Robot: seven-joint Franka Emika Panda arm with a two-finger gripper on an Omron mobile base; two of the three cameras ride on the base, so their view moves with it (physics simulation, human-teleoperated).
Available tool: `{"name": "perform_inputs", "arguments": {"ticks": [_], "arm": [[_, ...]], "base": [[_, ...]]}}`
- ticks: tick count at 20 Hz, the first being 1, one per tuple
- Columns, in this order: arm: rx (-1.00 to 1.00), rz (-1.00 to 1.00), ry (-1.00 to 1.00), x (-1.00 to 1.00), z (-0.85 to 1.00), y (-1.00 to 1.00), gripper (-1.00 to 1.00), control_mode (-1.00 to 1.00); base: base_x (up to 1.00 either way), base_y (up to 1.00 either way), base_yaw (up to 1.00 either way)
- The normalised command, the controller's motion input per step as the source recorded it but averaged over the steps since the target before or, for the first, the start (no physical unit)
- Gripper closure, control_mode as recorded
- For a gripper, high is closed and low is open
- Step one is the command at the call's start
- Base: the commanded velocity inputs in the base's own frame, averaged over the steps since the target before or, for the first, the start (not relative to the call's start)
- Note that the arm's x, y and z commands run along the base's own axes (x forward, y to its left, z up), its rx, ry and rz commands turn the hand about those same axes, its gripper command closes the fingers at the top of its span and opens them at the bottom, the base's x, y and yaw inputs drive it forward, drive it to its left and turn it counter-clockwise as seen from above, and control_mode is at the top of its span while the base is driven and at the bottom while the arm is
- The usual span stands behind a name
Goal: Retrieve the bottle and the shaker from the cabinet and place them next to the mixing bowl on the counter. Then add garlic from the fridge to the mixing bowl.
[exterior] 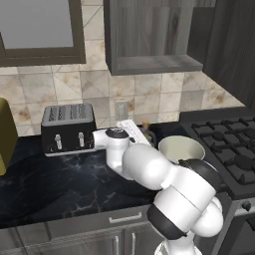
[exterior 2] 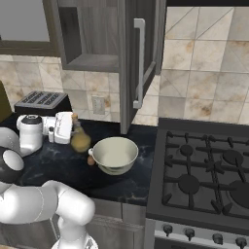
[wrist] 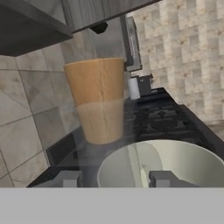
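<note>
The gripper (exterior 2: 70,132) is clamping the bottle (exterior 2: 80,139) by its clear neck, as far as the right base view lets me judge: the white hand is pressing against the bottle's left side at the left of the frame, with the jaws partly apart around it. The bottle is standing upright, low over the counter (exterior 2: 58,168) and just left of the mixing bowl (exterior 2: 114,154), which fits the job of setting it beside the bowl. In the hand view the bottle's tan cork is looming at centre, with the bowl's rim curving across the lower right. A small brown thing, probably the shaker (exterior 2: 91,160), is sitting against the bowl's left wall. The cabinet (exterior 2: 92,34) is hanging open at the upper left, its shelf looking bare
</note>
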Motion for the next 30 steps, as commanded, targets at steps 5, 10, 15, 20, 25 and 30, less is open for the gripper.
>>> {"name": "perform_inputs", "arguments": {"ticks": [5,10,15,20,25,30], "arm": [[0.00,-0.03,0.00,0.07,-0.08,-0.25,1.00,-1.00],[0.00,0.00,0.00,0.01,-0.04,0.09,1.00,-1.00],[0.01,0.00,0.00,0.10,-0.01,0.35,1.00,-1.00],[0.00,0.00,0.00,0.30,0.00,0.21,1.00,-1.00],[0.00,0.00,0.00,0.48,-0.05,-0.02,1.00,-1.00],[0.00,0.00,-0.10,0.24,-0.18,-0.08,1.00,-1.00]], "base": [[0.00,0.00,0.00],[0.00,0.00,0.00],[0.00,0.00,0.00],[0.00,0.00,0.00],[0.00,0.00,0.00],[0.00,0.00,0.00]]}}
